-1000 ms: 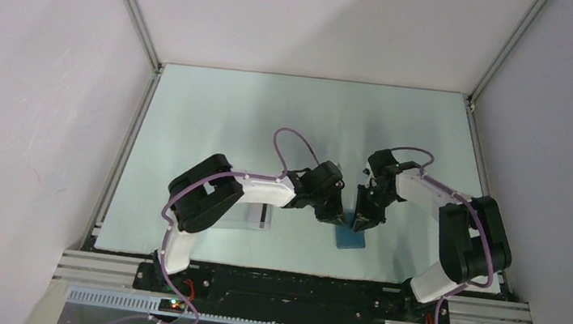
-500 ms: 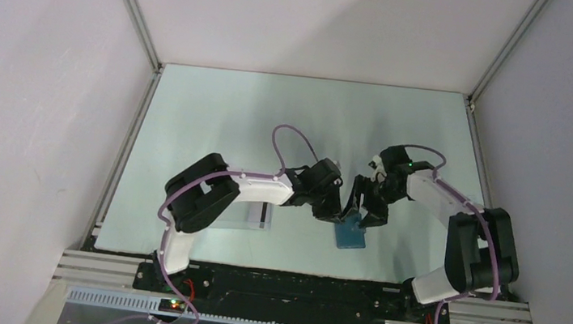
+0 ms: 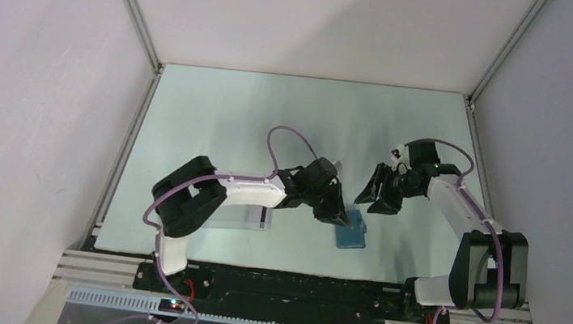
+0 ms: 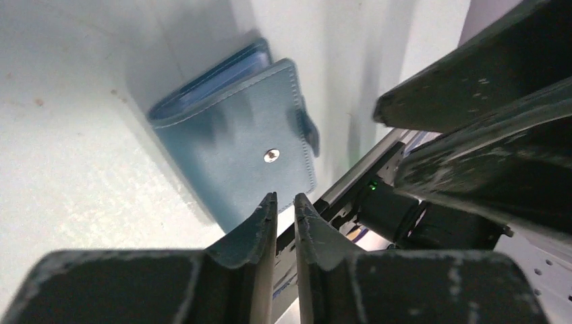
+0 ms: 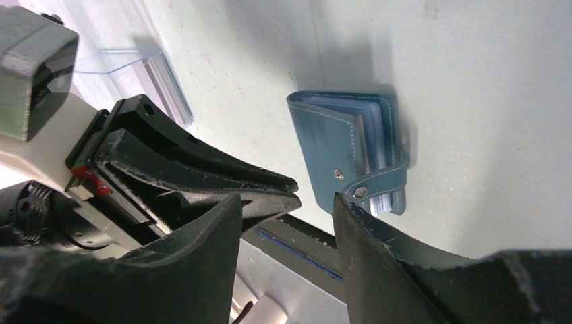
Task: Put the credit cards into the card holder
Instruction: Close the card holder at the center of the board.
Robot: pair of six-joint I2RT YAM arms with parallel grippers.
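The card holder [image 3: 351,233] lies folded on the table [image 3: 231,115]. The left gripper [image 3: 336,213] hangs just beside it, almost closed, holding nothing. The right gripper [image 3: 373,199] is wide open and empty.

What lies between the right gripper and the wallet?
Nothing. In the top view, only bare table separates the open right gripper from the wallet.
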